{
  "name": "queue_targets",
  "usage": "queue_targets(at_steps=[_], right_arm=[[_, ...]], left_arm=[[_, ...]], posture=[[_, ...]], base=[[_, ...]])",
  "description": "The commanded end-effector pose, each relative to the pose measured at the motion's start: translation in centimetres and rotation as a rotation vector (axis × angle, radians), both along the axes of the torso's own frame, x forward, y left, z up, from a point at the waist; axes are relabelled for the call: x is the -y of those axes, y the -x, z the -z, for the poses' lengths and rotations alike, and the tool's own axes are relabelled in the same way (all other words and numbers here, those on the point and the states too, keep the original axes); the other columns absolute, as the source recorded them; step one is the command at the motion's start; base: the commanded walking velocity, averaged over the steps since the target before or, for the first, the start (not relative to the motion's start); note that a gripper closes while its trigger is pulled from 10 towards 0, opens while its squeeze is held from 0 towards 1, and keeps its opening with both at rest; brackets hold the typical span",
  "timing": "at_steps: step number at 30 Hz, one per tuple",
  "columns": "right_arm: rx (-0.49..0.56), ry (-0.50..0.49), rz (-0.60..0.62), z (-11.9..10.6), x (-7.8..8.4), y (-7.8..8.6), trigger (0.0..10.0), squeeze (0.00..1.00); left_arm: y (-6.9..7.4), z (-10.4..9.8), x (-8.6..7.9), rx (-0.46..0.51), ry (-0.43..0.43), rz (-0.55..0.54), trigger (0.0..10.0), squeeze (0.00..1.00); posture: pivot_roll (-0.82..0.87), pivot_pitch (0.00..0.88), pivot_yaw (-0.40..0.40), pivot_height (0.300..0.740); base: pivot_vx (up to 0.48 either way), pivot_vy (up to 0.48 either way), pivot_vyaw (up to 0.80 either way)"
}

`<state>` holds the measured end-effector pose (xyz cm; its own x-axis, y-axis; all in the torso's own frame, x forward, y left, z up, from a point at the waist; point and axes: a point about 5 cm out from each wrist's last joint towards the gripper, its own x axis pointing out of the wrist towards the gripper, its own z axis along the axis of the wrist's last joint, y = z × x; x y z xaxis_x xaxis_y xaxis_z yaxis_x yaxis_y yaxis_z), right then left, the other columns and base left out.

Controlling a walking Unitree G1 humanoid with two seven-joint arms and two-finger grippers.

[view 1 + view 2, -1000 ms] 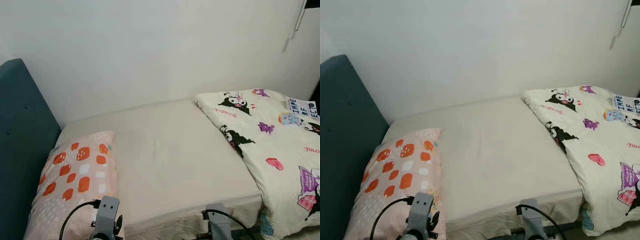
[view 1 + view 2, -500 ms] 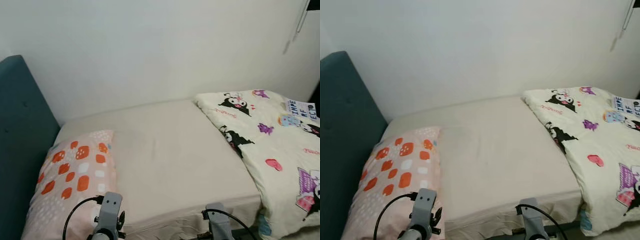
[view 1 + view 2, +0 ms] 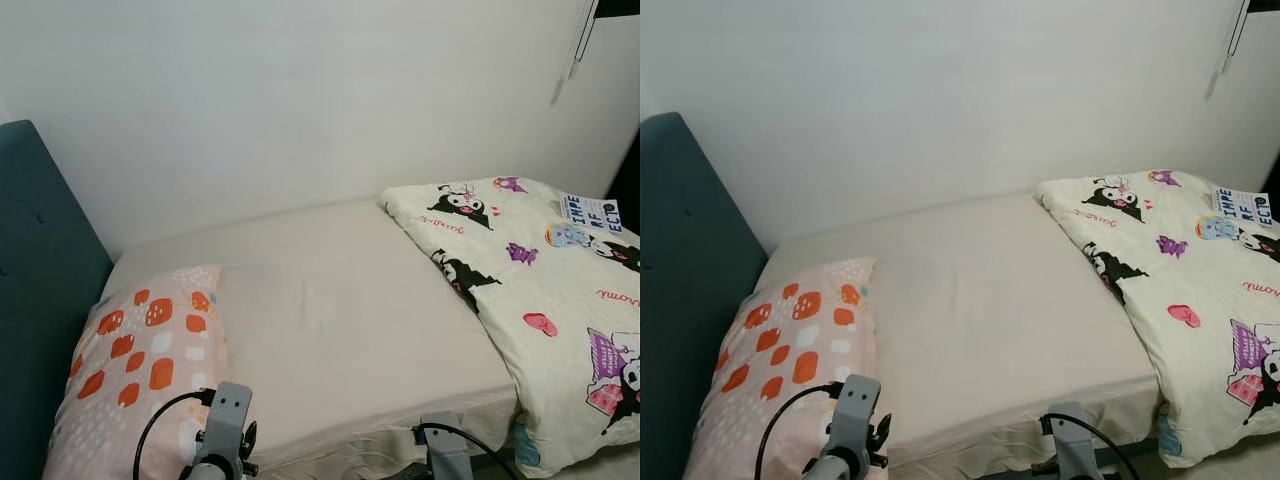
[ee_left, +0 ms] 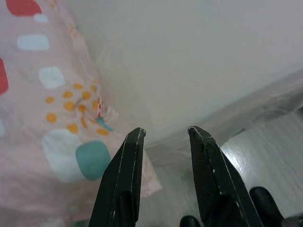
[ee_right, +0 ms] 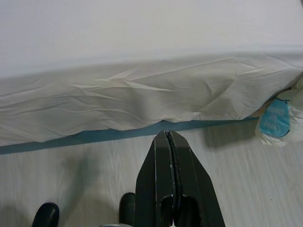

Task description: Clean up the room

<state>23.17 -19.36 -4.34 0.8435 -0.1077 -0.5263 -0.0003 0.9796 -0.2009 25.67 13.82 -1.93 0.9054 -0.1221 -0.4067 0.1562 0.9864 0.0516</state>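
Two grippers at bed (image 3: 340, 300) edge | left gripper (image 4: 165, 133) fingers spread | right gripper (image 5: 168, 135) clenched

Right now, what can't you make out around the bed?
- Quilt: far end cut off by the eye views' right edge.
- Headboard: cut by the left edge.
- Under the bed: hidden by the hanging sheet in the right wrist view.
- Pillow: near end cut by the bottom edge.
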Motion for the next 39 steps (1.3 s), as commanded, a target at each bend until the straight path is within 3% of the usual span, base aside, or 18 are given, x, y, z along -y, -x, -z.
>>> queue_targets(at_steps=[1,39], right_arm=[[-0.008,-0.01,-0.008,0.14,-0.46,0.05,10.0,0.0],[-0.023,-0.021,-0.027,0.09,-1.04,-0.41,10.0,0.0]], left_arm=[[0.23,0.27,-0.64,-0.013,-0.007,-0.02,10.0,0.0],[0.66,0.49,-0.98,-0.011,-0.007,-0.039,10.0,0.0]], posture=[[-0.09,0.072,0.054,0.74],[-0.05,0.068,0.033,0.74]], base=[[0.0,0.0,0.0],[0.0,0.0,0.0]])
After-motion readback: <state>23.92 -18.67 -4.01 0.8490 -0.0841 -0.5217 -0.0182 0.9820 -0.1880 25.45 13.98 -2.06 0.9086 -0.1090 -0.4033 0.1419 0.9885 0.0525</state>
